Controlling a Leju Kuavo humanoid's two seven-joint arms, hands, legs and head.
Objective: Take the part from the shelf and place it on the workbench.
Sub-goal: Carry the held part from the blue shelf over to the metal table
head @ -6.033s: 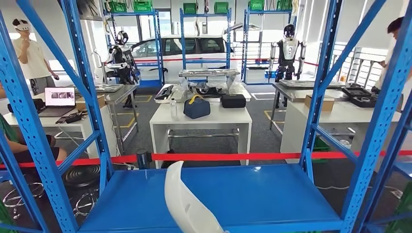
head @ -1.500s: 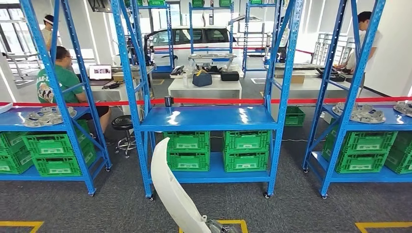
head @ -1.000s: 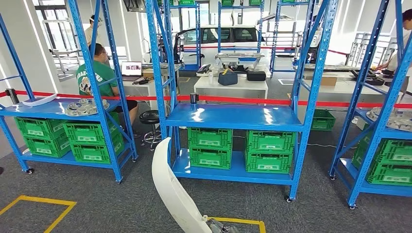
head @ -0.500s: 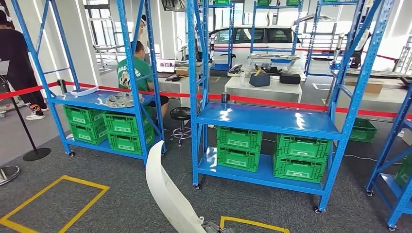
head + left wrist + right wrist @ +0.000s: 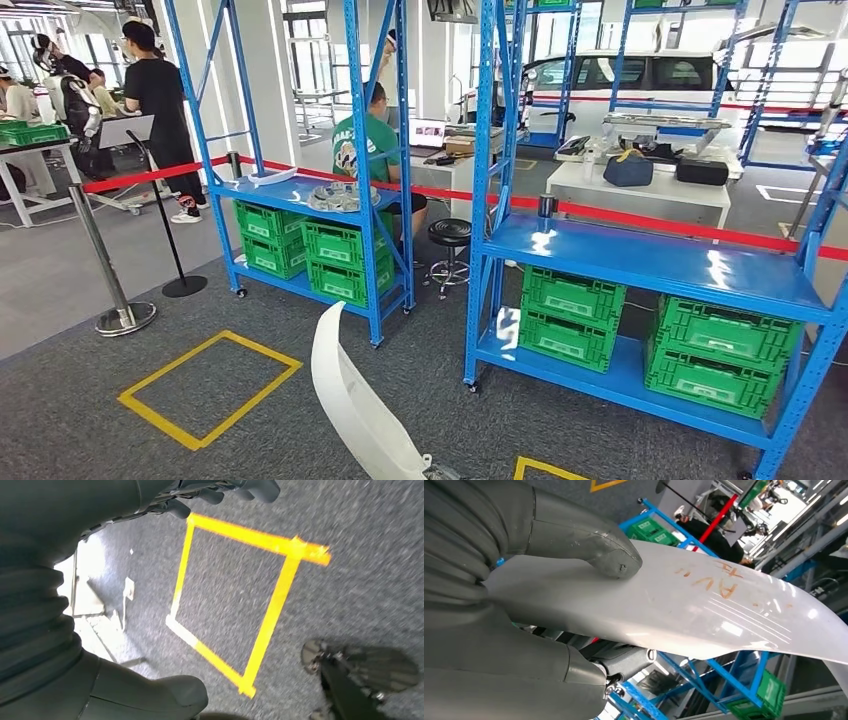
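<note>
A workshop hall with a grey carpeted floor [image 5: 90,420] marked by a yellow taped square [image 5: 210,388]. The nearest blue steel shelf rack [image 5: 655,262] stands beyond and to the right of that square; its upper shelf is bare blue metal, and its lower shelf carries green slatted plastic crates [image 5: 571,304] side by side, contents not visible. To the left of this rack stands a second blue rack [image 5: 300,190], holding green crates below and pale moulded parts [image 5: 338,197] on its shelf. A red barrier tape [image 5: 640,222] runs behind both racks. Behind the nearest rack are a white tabletop [image 5: 640,190] with a dark blue bag [image 5: 628,168] and a white car [image 5: 640,75]. A seated person in a green shirt [image 5: 362,145] is behind the second rack; others stand far left of it.

The long curved white plastic part [image 5: 360,405] rises in front of the nearest rack, off the shelf. The right hand [image 5: 569,580] grips it, thumb pressed onto its glossy face, which bears orange scrawl. The left hand [image 5: 90,680] hangs over the floor, fingers apart, holding nothing.
</note>
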